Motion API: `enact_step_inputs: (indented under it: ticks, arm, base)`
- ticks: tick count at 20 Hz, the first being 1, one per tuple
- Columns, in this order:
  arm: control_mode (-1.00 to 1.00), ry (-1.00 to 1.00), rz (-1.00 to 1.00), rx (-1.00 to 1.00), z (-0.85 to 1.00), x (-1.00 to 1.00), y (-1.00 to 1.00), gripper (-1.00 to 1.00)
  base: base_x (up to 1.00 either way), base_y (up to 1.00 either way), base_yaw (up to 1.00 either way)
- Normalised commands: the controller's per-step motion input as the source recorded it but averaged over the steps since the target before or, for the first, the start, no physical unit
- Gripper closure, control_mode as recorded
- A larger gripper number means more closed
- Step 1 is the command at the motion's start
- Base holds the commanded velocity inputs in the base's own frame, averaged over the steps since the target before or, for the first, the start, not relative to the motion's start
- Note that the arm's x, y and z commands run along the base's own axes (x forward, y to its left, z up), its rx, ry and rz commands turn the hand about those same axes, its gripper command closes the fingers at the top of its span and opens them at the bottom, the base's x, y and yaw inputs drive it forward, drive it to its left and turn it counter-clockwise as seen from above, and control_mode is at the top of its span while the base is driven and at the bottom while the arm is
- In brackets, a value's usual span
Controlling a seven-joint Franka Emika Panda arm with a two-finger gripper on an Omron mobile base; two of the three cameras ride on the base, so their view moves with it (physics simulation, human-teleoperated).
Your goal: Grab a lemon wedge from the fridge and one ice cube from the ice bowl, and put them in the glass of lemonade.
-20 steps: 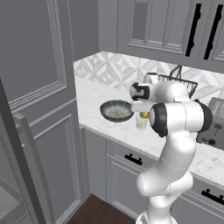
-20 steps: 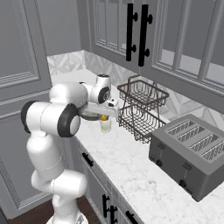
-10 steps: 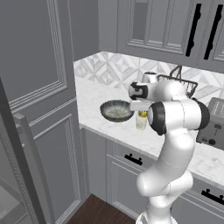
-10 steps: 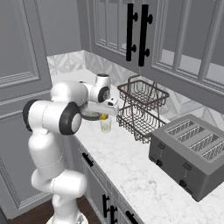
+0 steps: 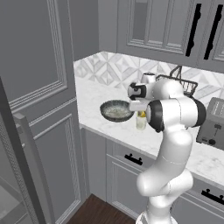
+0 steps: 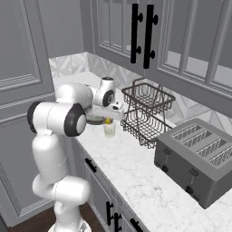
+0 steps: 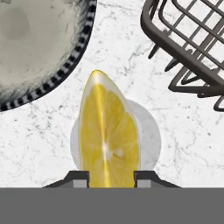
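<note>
End effector [image 7: 111, 177] pinching lemon wedge [image 7: 109, 135], jaws partly closed; we hover right above glass of lemonade [image 7: 151, 135], beside ice bowl [image 7: 85, 39], ready to drop.

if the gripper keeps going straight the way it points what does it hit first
Most likely the glass of lemonade: the gripper, shut on the lemon wedge, points down at its mouth, though the height above it is unclear.

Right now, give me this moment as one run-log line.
phase: carry to glass | gripper: shut on lemon wedge | position: directly over glass of lemonade | ice bowl: beside glass | next: release wedge
</note>
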Motion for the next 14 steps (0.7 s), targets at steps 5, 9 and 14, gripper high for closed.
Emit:
enact_step_inputs:
  ticks: [5,9,14]
  arm:
    - [-1.0,-0.01,0.0,0.0,0.0,-0.16,0.0,1.0]
    - [-1.0,-0.01,0.0,0.0,0.0,-0.06,0.0,1.0]
    - [-1.0,0.0,0.0,0.0,0.0,0.0,0.0,-1.0]
  base:
    - [0.0,0.0,0.0]
    - [0.0,0.0,0.0]
    - [0.0,0.0,0.0]
